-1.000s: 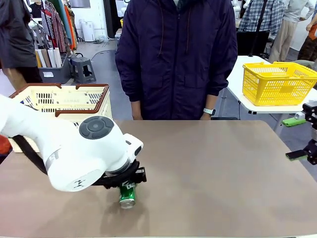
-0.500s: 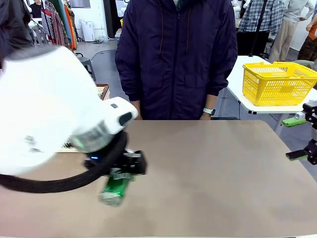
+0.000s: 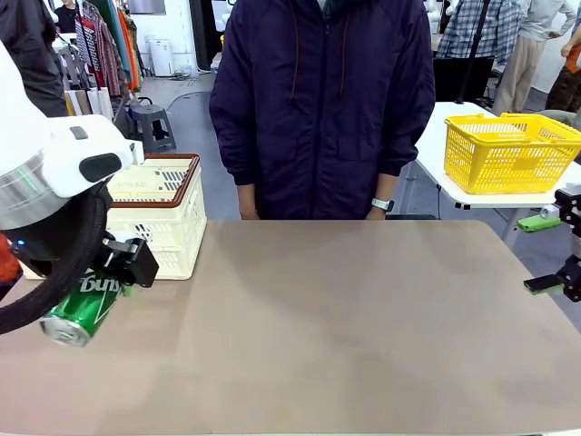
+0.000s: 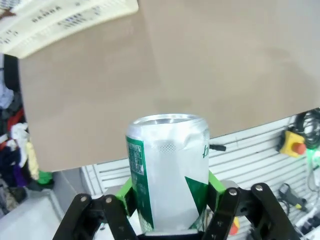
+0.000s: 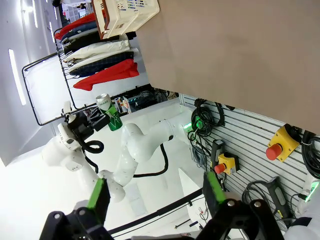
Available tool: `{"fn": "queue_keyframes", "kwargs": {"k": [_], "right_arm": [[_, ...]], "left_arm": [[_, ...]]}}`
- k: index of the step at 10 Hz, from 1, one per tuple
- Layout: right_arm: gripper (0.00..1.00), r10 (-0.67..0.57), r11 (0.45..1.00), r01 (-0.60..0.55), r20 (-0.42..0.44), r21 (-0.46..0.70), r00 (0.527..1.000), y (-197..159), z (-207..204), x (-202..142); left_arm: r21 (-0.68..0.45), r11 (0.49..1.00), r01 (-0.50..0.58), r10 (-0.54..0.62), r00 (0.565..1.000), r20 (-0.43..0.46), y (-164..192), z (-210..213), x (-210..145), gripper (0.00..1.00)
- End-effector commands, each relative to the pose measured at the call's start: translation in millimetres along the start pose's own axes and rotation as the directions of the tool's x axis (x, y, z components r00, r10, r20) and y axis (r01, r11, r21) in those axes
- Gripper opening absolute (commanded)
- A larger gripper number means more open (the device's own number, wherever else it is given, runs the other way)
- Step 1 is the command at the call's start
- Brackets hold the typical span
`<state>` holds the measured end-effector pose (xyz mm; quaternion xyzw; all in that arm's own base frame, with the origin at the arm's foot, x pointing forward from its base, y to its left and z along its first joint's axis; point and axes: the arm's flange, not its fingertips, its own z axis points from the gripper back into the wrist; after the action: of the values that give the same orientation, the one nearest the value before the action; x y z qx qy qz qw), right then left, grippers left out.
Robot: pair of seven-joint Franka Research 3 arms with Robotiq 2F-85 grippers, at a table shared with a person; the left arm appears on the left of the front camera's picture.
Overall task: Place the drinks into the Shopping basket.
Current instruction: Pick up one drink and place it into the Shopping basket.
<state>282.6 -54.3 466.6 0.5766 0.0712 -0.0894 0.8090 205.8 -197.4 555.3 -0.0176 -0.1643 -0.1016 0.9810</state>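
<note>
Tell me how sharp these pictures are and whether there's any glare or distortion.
Front view: sharp, evenly lit, a soft shadow on the table under the left arm. Left wrist view: the green can is crisp, its silver side catching bright glare; the basket is washed out. Right wrist view: rolled sideways, with wide-angle bending and an overexposed white floor.

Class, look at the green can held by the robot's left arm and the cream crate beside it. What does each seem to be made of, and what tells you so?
Green can: seemingly thin metal, judging by its bright silver end and glossy printed wall, held in the left gripper.
Crate: probably moulded plastic, with matte cream slotted walls and a brown-red rim.
</note>
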Motion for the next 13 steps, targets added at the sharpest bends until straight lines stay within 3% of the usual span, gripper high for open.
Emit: {"fn": "queue_keyframes", "kwargs": {"k": [1, 4, 6, 7, 9, 10, 12, 13], "right_arm": [[1.0, 0.022, 1.0, -0.022, -0.009, -0.01, 1.0, 0, 5, 0], [1.0, 0.022, 1.0, -0.022, -0.009, -0.01, 1.0, 0, 5, 0], [1.0, 0.022, 1.0, -0.022, -0.009, -0.01, 1.0, 0, 5, 0], [1.0, 0.022, 1.0, -0.022, -0.009, -0.01, 1.0, 0, 5, 0], [1.0, 0.022, 1.0, -0.022, -0.009, -0.01, 1.0, 0, 5, 0], [1.0, 0.022, 1.0, -0.022, -0.009, -0.01, 1.0, 0, 5, 0], [1.0, 0.022, 1.0, -0.022, -0.009, -0.01, 1.0, 0, 5, 0], [1.0, 0.022, 1.0, -0.022, -0.009, -0.01, 1.0, 0, 5, 0]], "left_arm": [[-0.017, 0.999, 0.051, -0.051, 0.999, -0.007, -21, 1, -11, 0.0], [0.001, 1.0, 0.031, -0.031, 0.999, -0.007, -16, -3, -8, 0.0], [-0.007, 0.962, -0.272, 0.271, 0.959, -0.078, 53, 1, 85, 0.0], [0.003, 0.946, -0.324, 0.323, 0.943, -0.075, 83, -5, 130, 0.0], [0.037, 0.937, -0.347, 0.347, 0.938, 0.016, 152, -33, 213, 0.0], [0.069, 0.946, -0.316, 0.317, 0.948, 0.001, 183, -50, 243, 0.0], [0.058, 0.96, -0.273, 0.271, 0.962, 0.039, 223, -66, 273, 0.0], [0.017, 0.946, -0.324, 0.322, 0.945, 0.062, 233, -63, 279, 0.0]]}}
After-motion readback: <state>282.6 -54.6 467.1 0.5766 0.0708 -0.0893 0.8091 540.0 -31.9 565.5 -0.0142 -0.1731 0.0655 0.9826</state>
